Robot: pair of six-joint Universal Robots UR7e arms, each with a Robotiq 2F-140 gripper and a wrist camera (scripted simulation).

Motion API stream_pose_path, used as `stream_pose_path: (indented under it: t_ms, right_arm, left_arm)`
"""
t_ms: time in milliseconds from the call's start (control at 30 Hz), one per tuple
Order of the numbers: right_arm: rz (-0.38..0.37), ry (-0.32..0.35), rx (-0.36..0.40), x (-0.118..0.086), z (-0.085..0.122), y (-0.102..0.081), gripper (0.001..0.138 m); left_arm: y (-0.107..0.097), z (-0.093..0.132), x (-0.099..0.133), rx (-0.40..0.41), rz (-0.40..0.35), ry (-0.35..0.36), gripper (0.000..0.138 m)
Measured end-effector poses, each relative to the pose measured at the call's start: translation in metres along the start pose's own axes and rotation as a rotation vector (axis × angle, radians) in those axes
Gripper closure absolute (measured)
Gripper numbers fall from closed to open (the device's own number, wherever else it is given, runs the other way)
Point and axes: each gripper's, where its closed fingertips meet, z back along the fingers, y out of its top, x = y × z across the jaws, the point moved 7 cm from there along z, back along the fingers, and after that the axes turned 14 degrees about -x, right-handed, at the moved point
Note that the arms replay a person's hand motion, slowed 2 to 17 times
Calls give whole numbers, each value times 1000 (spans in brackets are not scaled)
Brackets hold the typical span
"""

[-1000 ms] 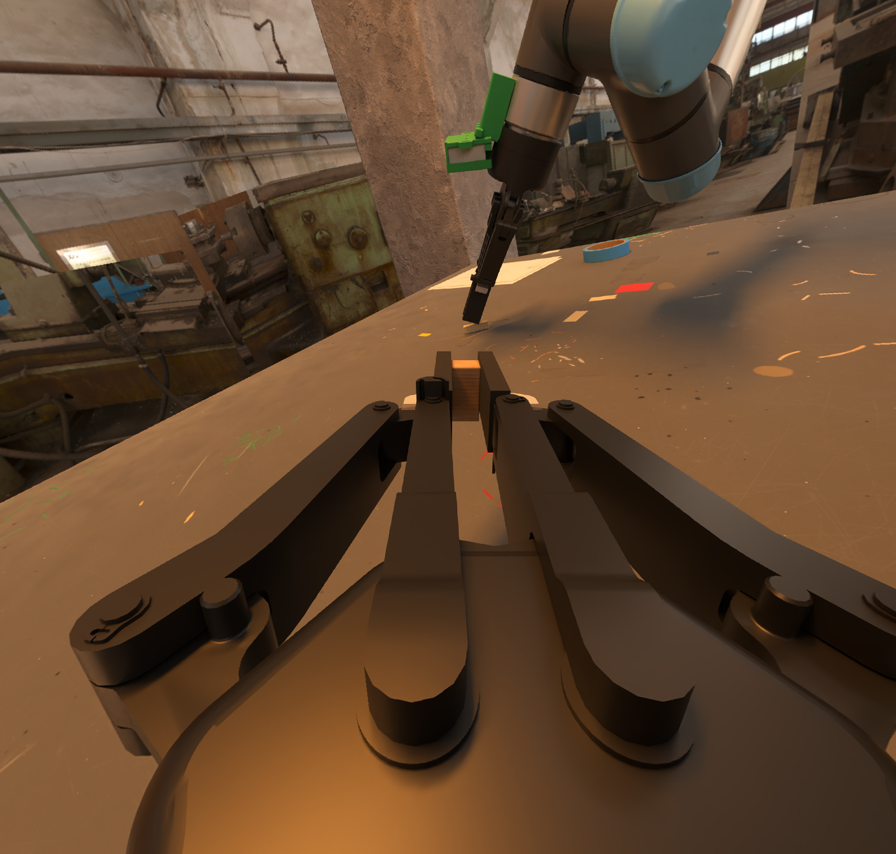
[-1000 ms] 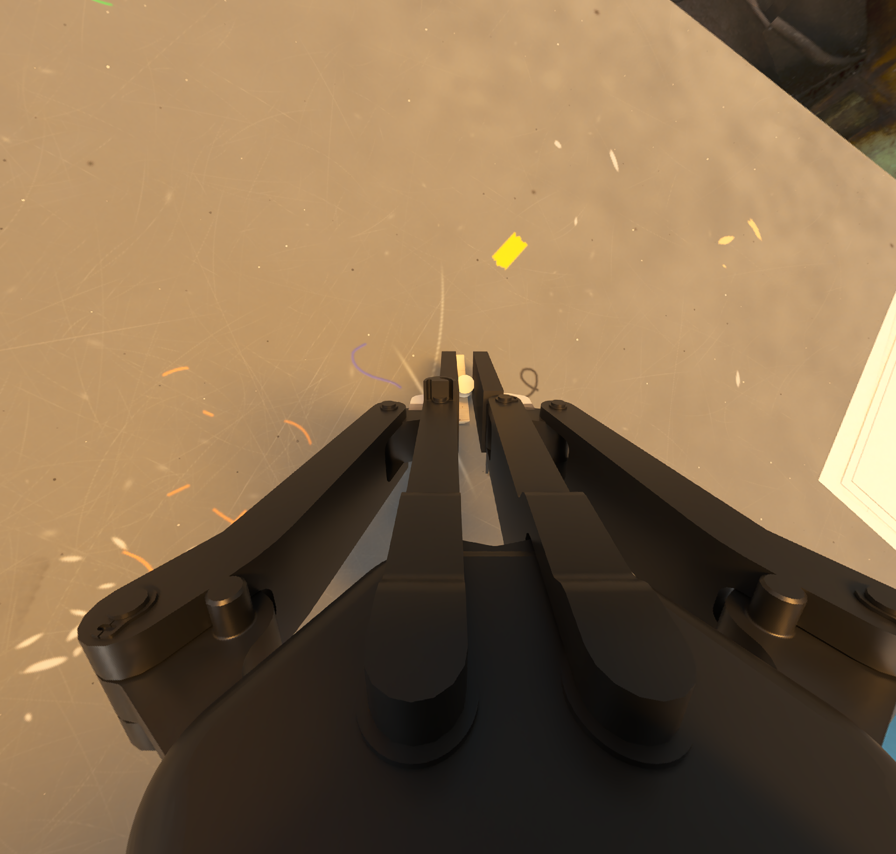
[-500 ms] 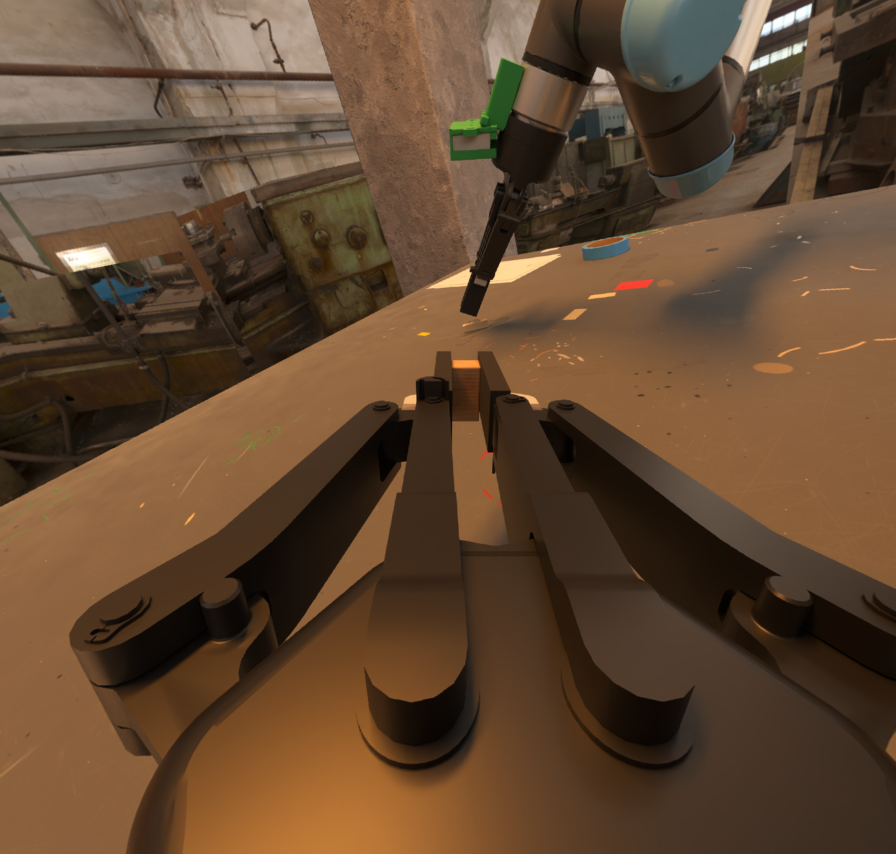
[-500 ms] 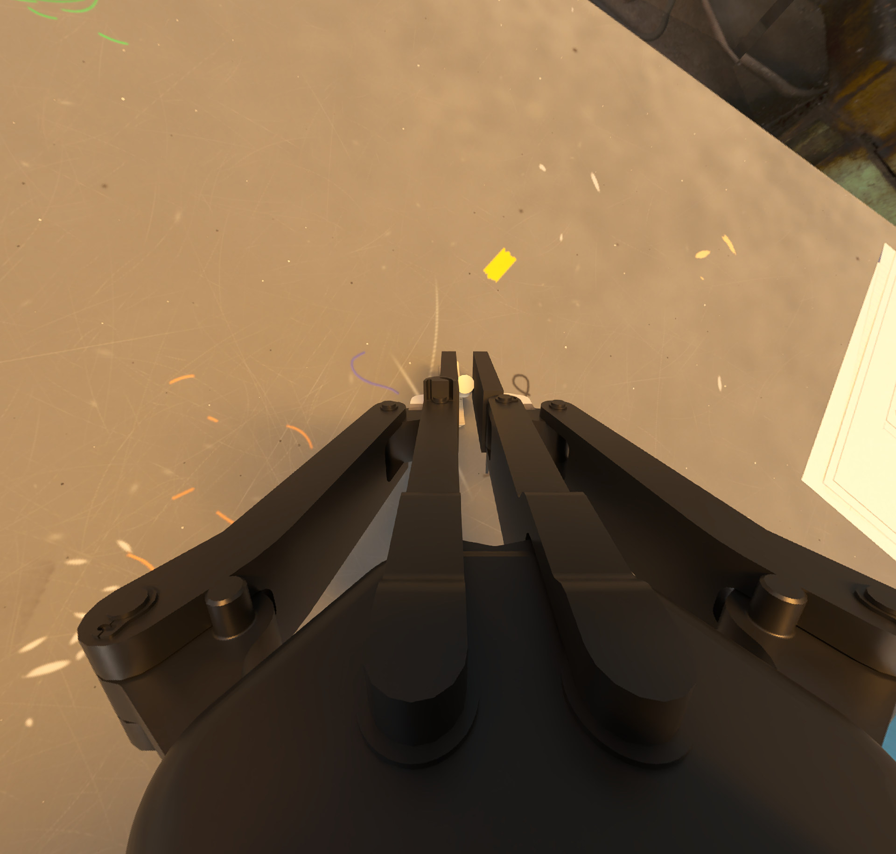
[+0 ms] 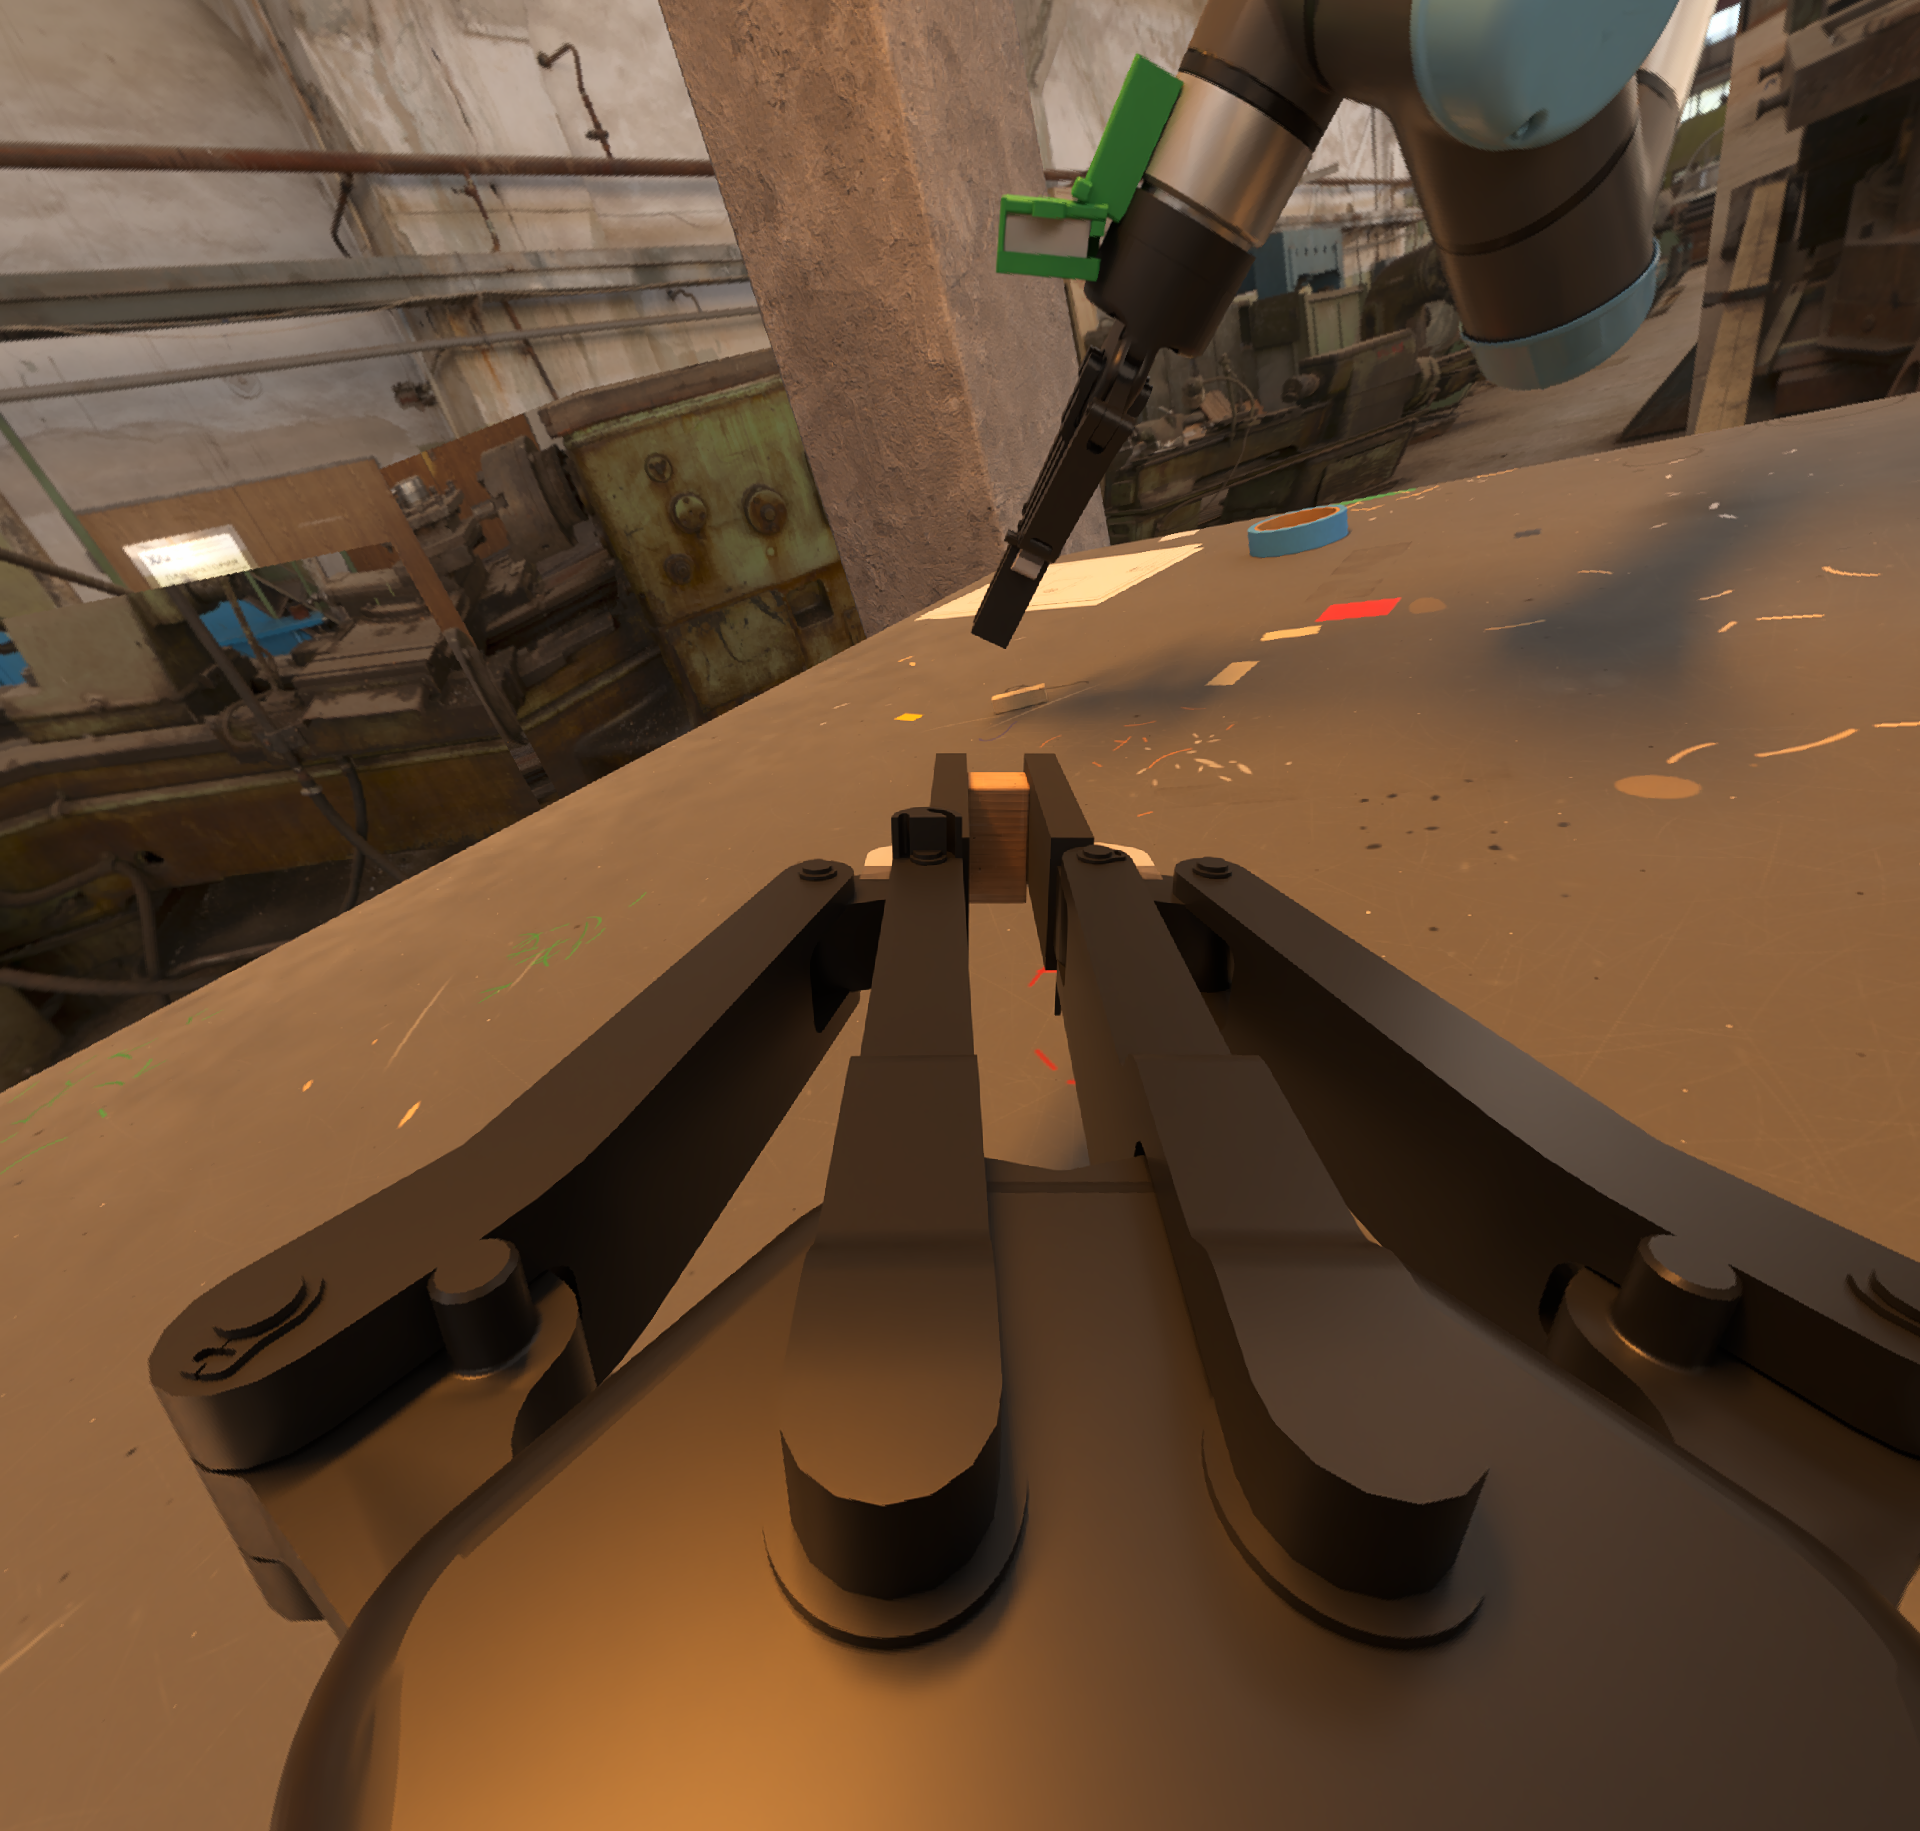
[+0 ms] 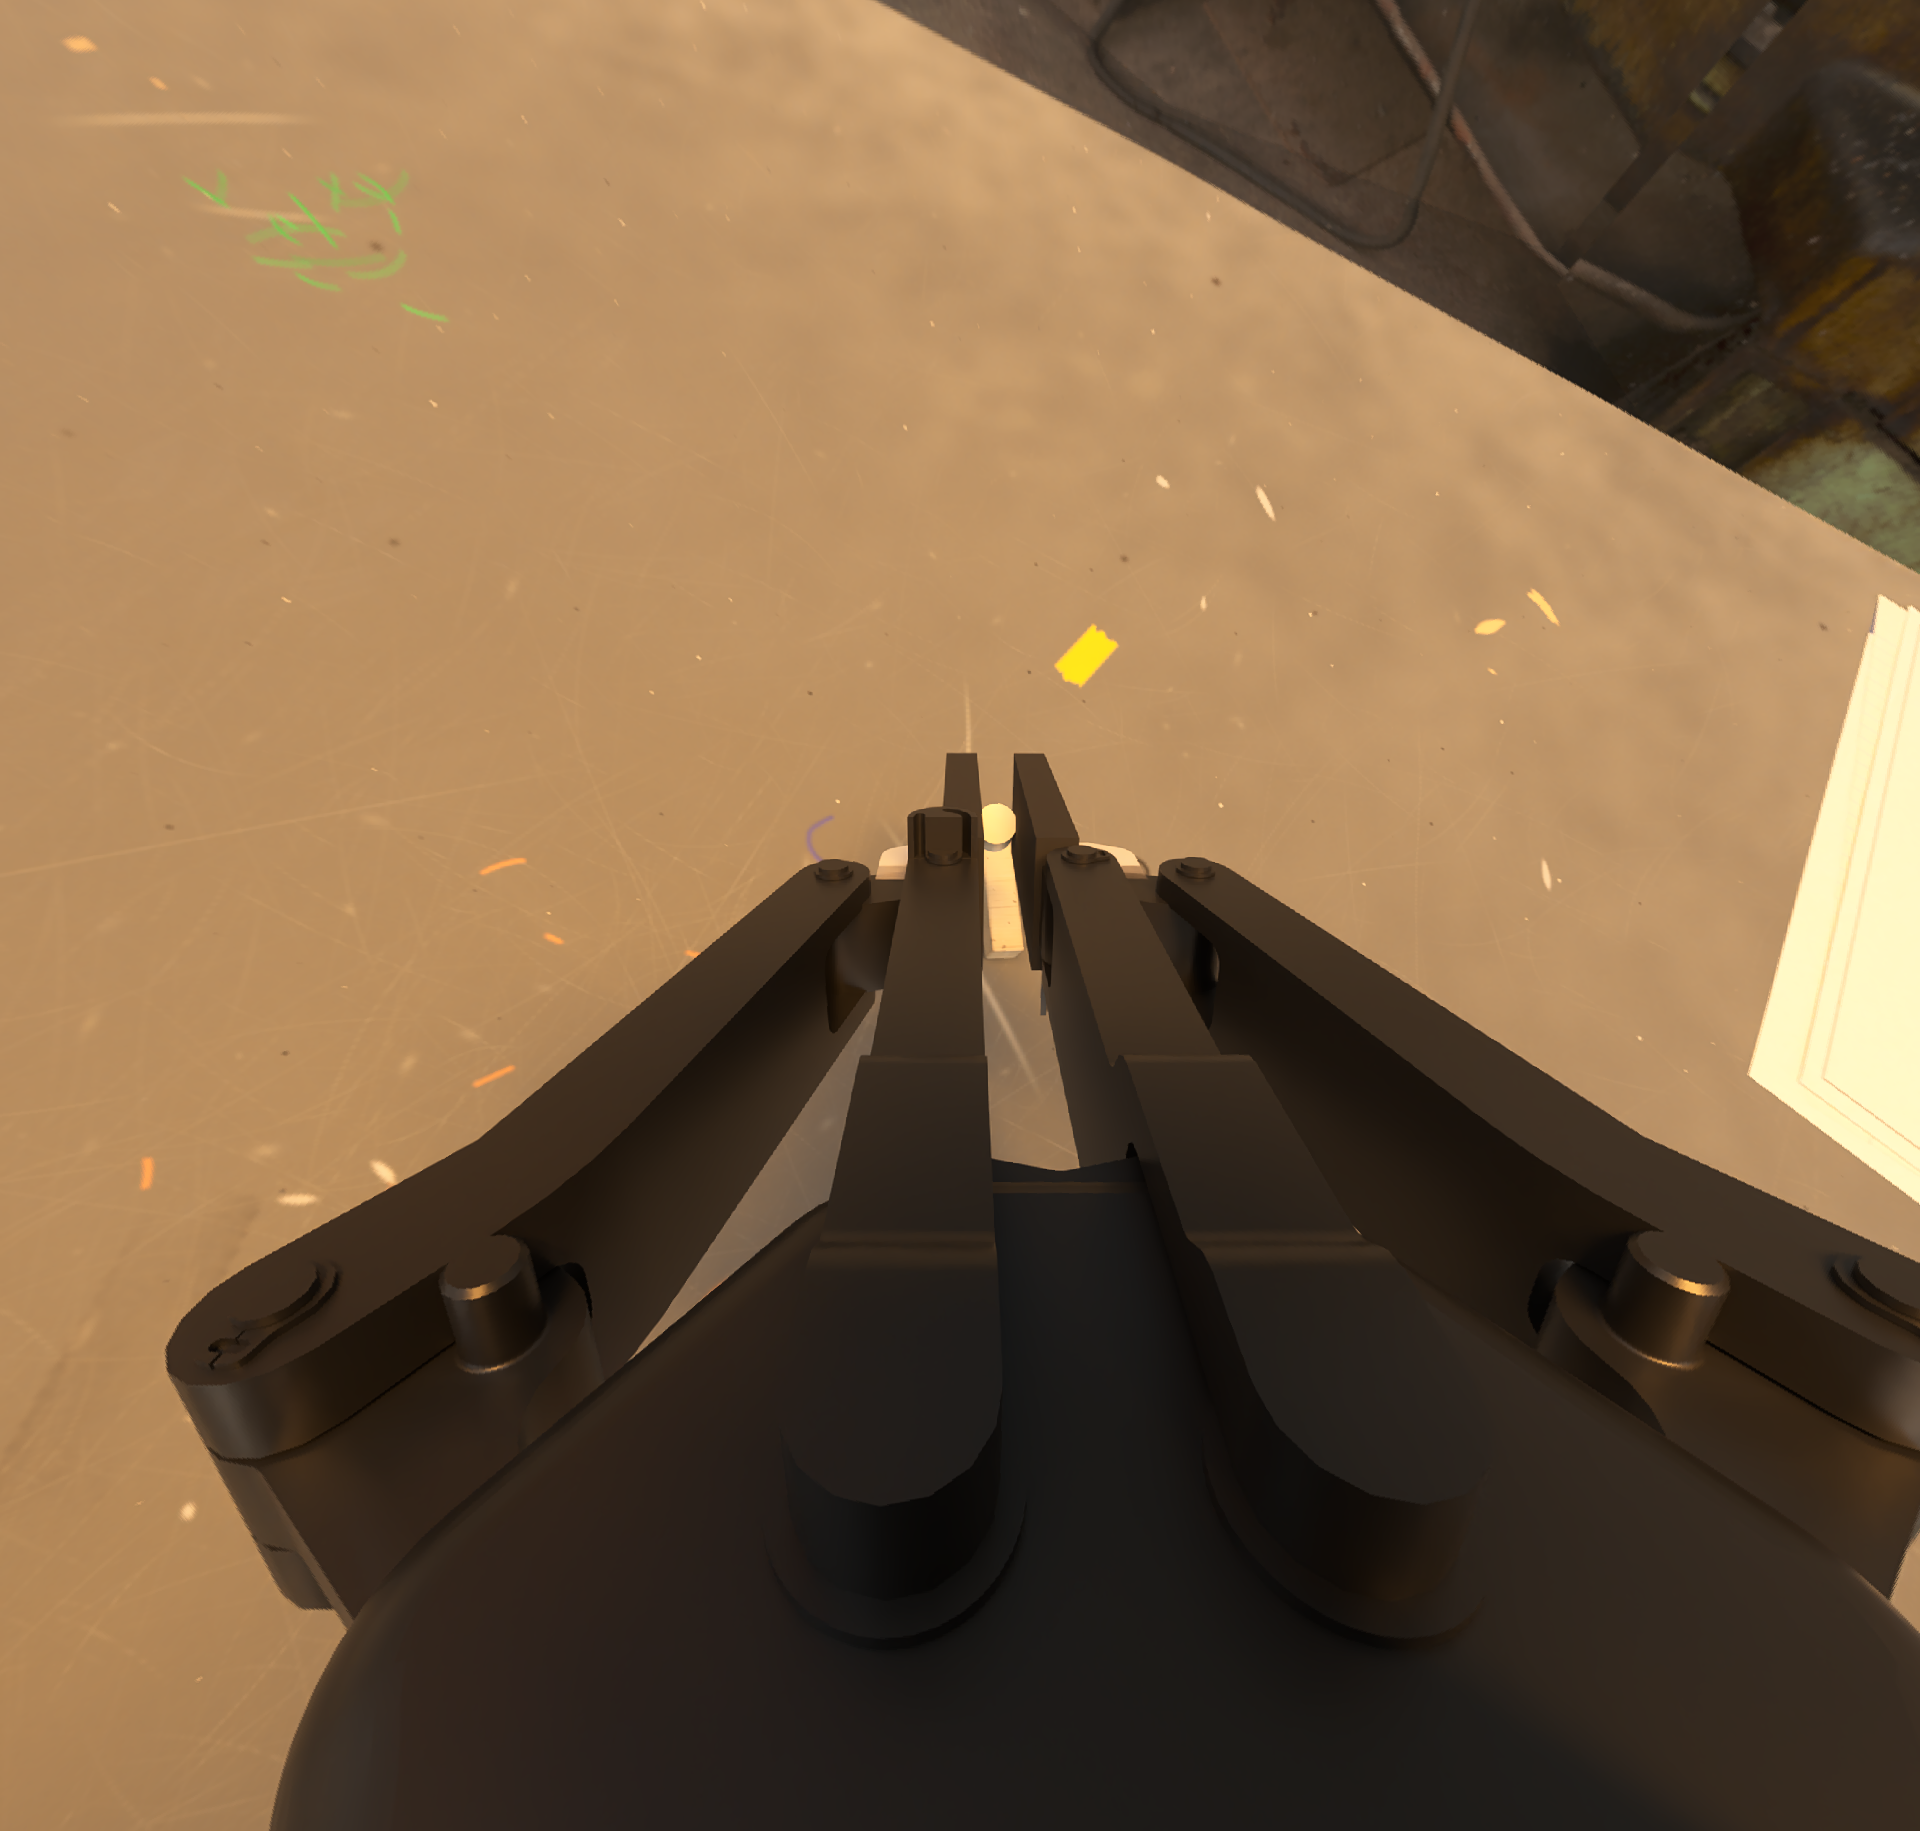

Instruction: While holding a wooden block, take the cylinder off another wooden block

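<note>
Under both of your grippers lies the scuffed brown workbench (image 5: 1455,950), flecked with paint marks, with its far edge giving onto old green machinery (image 5: 707,534) and a concrete pillar (image 5: 862,254). In the left wrist view the right arm (image 5: 1538,108) comes in from the upper right, ahead of your left gripper, carrying a green camera mount (image 5: 1070,212) at its wrist. Off to the right of your right gripper a sheet of white paper (image 6: 1860,908) lies flat on the bench; from the left wrist view a blue roll of tape (image 5: 1299,529) sits farther off, beyond and to the right of your left fingertips. Your left gripper (image 5: 997,794) is clenched on a wooden block (image 5: 997,825), its two pads pressed to the block's sides, with the block's light top face showing between them. Your right gripper (image 6: 995,794) is closed nearly all the way on a small pale cylinder (image 6: 998,823), whose round end shows in the narrow gap between the fingertips; seen from the left wrist view this gripper (image 5: 1003,612) hangs above the bench, tilted, ahead of your left fingertips. Just ahead and right of your right fingertips lies a yellow scrap of tape (image 6: 1086,656). You cannot see a second wooden block in either view.
</note>
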Motion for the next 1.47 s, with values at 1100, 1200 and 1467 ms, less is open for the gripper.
stream_pose_path:
  t_ms: [1100,1200,1467]
  right_arm:
    - [-96,846,555,-44,122,-2,130]
    - [-96,928,600,-52,134,-5,130]
    - [-97,1086,692,-73,155,-15,130]
  left_arm:
    - [4,2,-1,12,16,16,124]
    - [5,4,-2,28,28,13,124]
    - [11,9,-4,84,76,-1,124]
